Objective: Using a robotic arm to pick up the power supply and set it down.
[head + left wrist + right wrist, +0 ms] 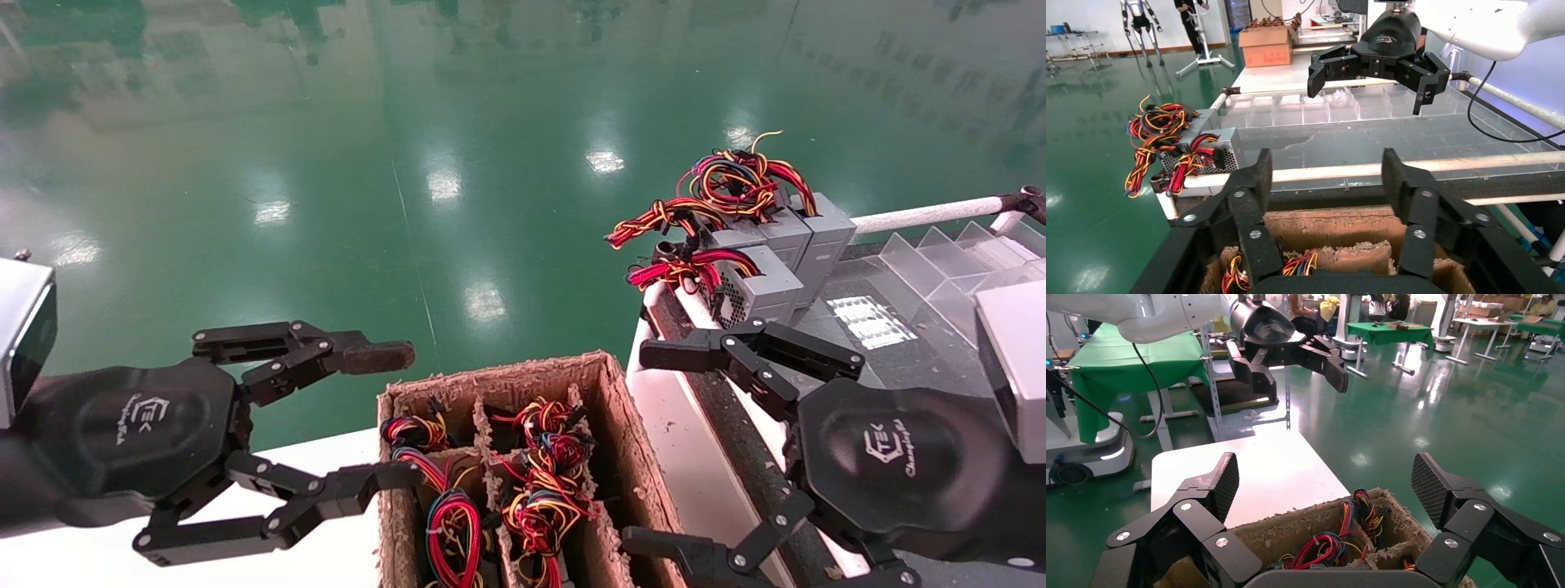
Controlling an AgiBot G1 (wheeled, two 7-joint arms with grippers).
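Several silver-grey power supply boxes (772, 282) with red, yellow and black wires stand at the far end of the dark bench on the right, and also show in the left wrist view (1220, 139). More wire bundles (539, 482) fill the compartments of a cardboard box (490, 380) in front of me; what they are attached to is hidden. My right gripper (645, 447), with all-black fingertips, hangs open just right of the box and holds nothing (1326, 481). My left gripper (404, 416), with a brownish pad, is open at the box's left wall (1327, 174).
The box (1291, 530) rests on a white table (1248, 471). A clear plastic divider tray (956, 261) and a white rail (923, 214) lie on the right bench. Shiny green floor stretches beyond both.
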